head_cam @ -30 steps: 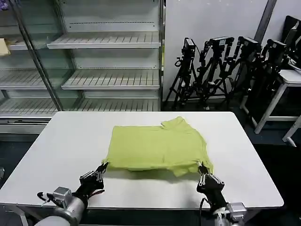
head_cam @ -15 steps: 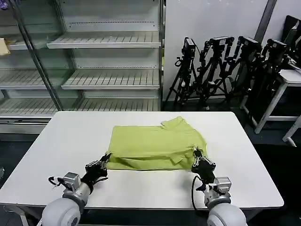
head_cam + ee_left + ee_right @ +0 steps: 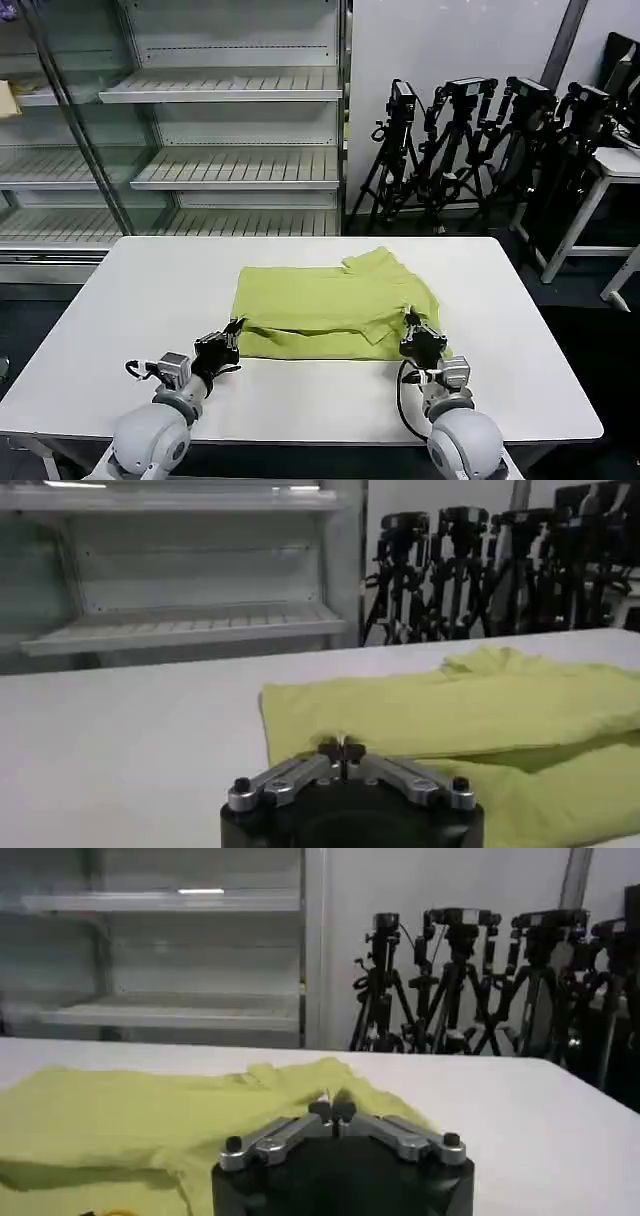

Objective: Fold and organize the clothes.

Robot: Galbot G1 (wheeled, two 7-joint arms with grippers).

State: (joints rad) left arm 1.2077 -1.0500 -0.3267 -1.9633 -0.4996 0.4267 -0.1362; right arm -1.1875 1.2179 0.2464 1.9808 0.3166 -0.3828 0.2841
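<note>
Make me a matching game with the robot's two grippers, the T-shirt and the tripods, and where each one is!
Things:
1. left gripper
2. right gripper
3. T-shirt
4. tripods

Places:
A. on the floor beyond the table
B. shut on the shirt's near right corner
C. lying in the middle of the table
D. shut on the shirt's near left corner

Pairs: 1-D, 2-B, 3-C, 4-A

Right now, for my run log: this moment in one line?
fold | left tool, right tool shut on lime-green cotton T-shirt near edge | white table

White table (image 3: 120, 320); folded lime-green T-shirt (image 3: 330, 305) lying near centre.
</note>
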